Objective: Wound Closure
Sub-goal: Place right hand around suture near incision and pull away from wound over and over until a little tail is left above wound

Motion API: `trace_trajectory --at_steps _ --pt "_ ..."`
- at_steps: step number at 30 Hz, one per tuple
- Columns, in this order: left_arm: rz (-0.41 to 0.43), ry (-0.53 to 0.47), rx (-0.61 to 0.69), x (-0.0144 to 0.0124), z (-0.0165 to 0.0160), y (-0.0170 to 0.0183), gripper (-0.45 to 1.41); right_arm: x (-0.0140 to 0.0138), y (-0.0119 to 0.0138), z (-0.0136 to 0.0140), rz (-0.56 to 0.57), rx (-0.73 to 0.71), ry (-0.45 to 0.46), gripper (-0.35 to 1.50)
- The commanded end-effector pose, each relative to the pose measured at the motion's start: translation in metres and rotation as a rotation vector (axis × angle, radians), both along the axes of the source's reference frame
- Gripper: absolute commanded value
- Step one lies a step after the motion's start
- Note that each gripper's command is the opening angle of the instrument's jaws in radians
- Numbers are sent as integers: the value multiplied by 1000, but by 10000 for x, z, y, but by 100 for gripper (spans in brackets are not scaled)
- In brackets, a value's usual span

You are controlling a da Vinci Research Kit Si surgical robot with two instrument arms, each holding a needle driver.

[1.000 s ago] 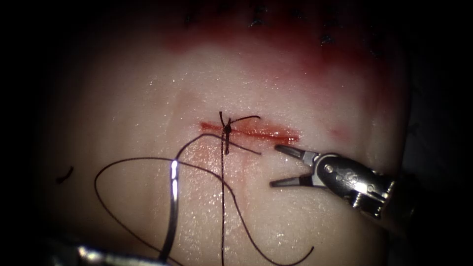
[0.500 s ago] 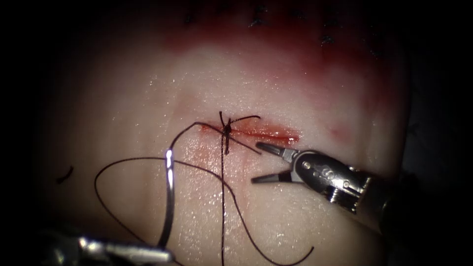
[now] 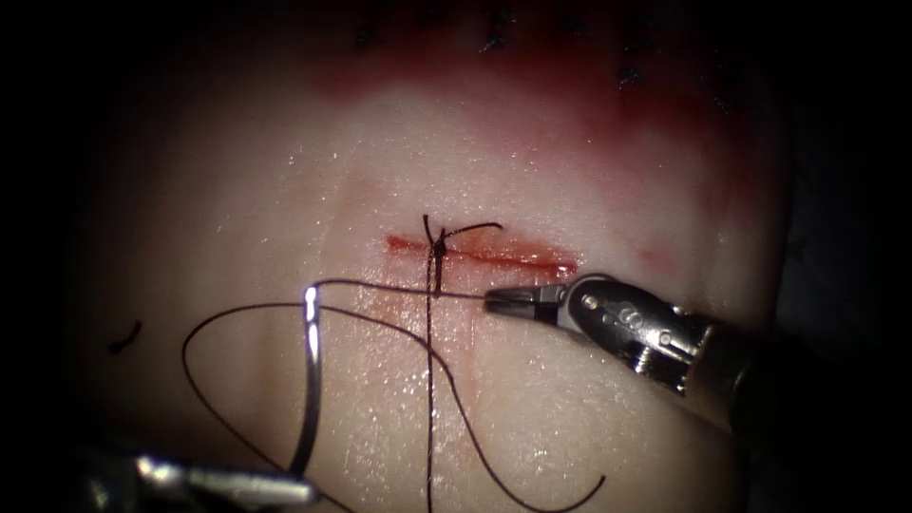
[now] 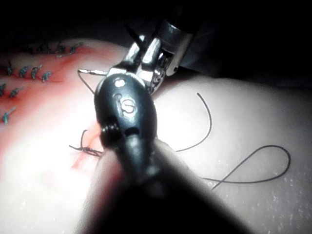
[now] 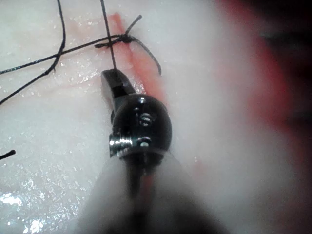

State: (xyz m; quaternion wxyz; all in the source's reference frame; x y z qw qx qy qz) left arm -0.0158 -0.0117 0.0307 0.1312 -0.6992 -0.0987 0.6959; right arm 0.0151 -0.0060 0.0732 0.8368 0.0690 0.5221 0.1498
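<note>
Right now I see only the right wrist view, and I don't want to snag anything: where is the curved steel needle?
Observer: The left arm's tool holds the curved steel needle near one end, below the left end of the red cut.
Operator: Is it in the tissue?
Observer: No. Its whole curve stands clear of the pale pork tissue, with the free end up.
Operator: And the strand at my jaws?
Observer: The right arm's tool is shut on the dark thread, and that strand runs left past the knot to the needle's upper end.
</note>
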Motion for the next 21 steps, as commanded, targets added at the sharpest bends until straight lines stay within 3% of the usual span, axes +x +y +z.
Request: trace_trajectory --at_steps 1,5,6,9,11,17,21 --pt "-6 -4 -4 -6 8 0 -35 2 -11 0 -3 -1 7 -35" --pt "-51 2 -27 -8 30 -17 -35 -2 -35 -14 -14 -4 11 -35" --pt "-82 22 -42 -9 45 -28 -35 -2 -56 -29 -27 -1 24 -35" --pt "-100 32 -53 -9 55 -36 -35 -2 -68 -39 -30 -1 27 -35" --pt "-118 47 -64 -9 62 -45 -35 1 -91 -58 -50 6 37 -35" --pt "-142 63 -92 -11 58 -69 -35 26 -153 -111 -106 13 79 -35" --pt "-154 70 -101 -11 52 -81 -35 50 -172 -135 -116 13 92 -35"
